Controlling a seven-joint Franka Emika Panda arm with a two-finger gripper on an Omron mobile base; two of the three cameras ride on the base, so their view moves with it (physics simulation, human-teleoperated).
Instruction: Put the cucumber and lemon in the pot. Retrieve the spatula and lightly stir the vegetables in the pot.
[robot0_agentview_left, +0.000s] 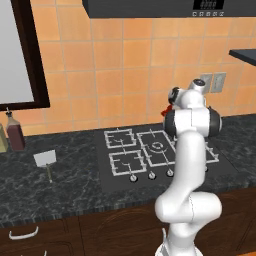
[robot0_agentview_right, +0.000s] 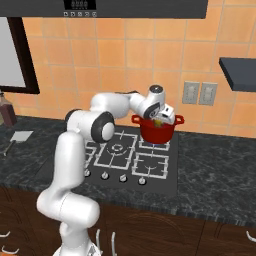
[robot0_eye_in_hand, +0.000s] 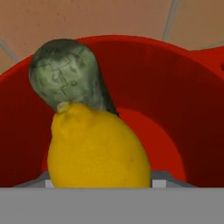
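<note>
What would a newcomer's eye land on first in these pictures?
The red pot on the stove's back right burner, with the white arm's claw over its mouth. In the hand view a big yellow lemon is held in the claw in front of the dark green cucumber inside it. The spatula lies far left on the counter.

Yellow lemon (robot0_eye_in_hand: 98, 148) is held in the claw over the dark green cucumber (robot0_eye_in_hand: 70, 74) inside the red pot (robot0_eye_in_hand: 183, 100); pale spatula (robot0_agentview_left: 45, 161) lies flat.
</note>
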